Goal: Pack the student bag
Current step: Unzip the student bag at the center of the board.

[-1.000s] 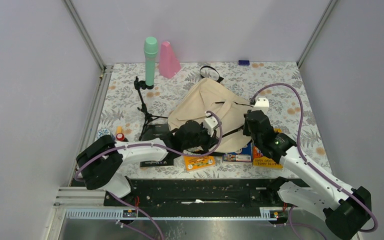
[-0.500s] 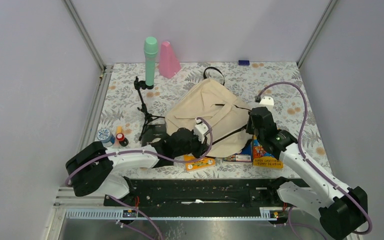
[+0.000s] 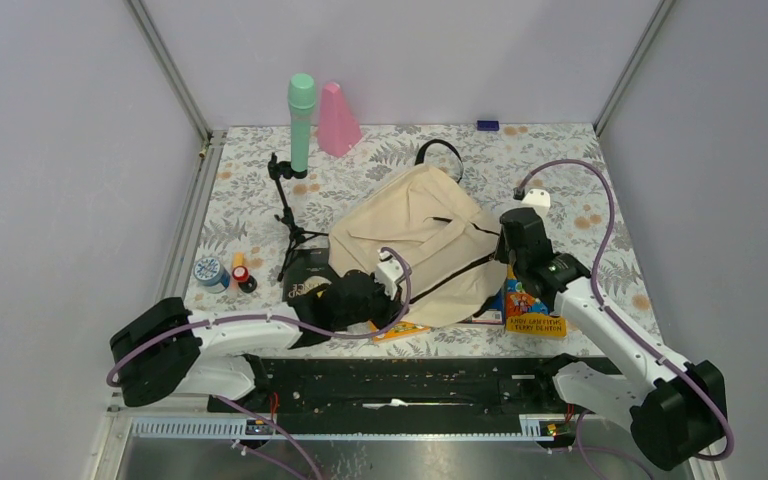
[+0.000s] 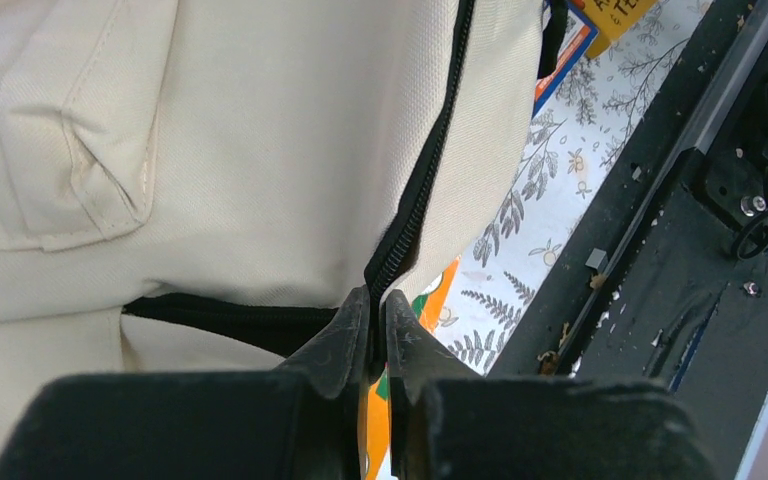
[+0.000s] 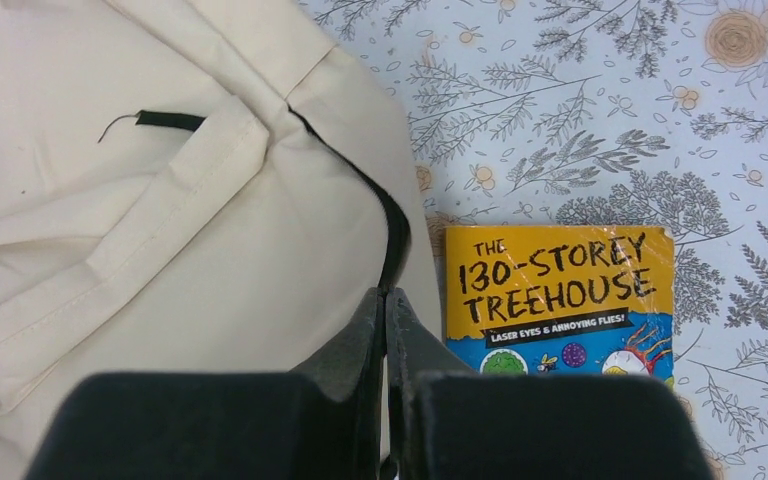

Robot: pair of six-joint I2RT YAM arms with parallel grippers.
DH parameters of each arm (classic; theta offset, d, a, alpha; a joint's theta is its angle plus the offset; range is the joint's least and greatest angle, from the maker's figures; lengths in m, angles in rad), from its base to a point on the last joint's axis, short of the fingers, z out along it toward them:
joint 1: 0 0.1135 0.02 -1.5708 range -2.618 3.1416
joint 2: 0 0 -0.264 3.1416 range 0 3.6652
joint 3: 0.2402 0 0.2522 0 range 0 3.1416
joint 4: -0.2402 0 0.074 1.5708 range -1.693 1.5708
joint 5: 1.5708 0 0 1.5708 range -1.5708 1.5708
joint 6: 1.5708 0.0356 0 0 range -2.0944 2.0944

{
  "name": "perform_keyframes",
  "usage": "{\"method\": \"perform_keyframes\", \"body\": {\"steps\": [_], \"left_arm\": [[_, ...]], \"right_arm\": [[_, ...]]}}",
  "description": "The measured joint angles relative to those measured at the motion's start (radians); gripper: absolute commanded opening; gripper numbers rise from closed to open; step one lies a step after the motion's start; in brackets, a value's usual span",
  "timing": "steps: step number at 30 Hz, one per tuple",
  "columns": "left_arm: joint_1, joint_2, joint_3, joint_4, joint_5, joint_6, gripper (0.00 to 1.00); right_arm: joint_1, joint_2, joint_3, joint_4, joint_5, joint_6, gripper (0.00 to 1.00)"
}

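The student bag (image 3: pixel 410 225), cream fabric with black zipper trim, lies in the middle of the table. My left gripper (image 3: pixel 390 288) is at the bag's near edge. In the left wrist view it (image 4: pixel 378 297) is shut on the bag's black zipper trim, with the cream fabric (image 4: pixel 260 150) above it. My right gripper (image 3: pixel 508 255) is at the bag's right edge. In the right wrist view it (image 5: pixel 386 293) is shut on the black zipper edge of the bag (image 5: pixel 160 200). A yellow "130-Storey Treehouse" book (image 5: pixel 560 285) lies just right of it.
The yellow book (image 3: pixel 533 312), a blue book (image 3: pixel 482 316) and an orange book (image 3: pixel 400 330) lie along the bag's near edge. A black book (image 3: pixel 308 288) lies at its left. A green bottle (image 3: pixel 301 120), pink cone (image 3: pixel 338 120), black tripod (image 3: pixel 285 210) and small jars (image 3: pixel 210 272) stand at the left.
My left gripper has pulled its edge of the bag left and toward me. The right gripper has shifted slightly back. The bag has slid slightly toward me and the black book shows more.
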State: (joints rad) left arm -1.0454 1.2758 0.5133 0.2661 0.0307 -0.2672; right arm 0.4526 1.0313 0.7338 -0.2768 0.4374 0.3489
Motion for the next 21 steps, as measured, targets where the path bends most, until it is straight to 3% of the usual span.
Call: {"method": "perform_keyframes", "body": {"steps": [13,15,19,21], "left_arm": [[-0.012,-0.121,-0.034,-0.115,-0.051,-0.042,0.0],[-0.012,-0.132,-0.034,-0.13,-0.058,-0.046,0.12],[-0.012,-0.14,-0.025,-0.186,-0.062,-0.053,0.55],[-0.013,-0.14,-0.006,-0.226,-0.06,-0.053,0.66]], "right_arm": [[-0.028,0.02,0.0,0.026,0.011,-0.005,0.0],[-0.029,0.014,-0.004,0.039,-0.014,-0.015,0.0],[-0.033,-0.026,-0.026,0.081,-0.105,-0.05,0.0],[-0.035,-0.049,-0.039,0.101,-0.163,-0.067,0.0]]}}
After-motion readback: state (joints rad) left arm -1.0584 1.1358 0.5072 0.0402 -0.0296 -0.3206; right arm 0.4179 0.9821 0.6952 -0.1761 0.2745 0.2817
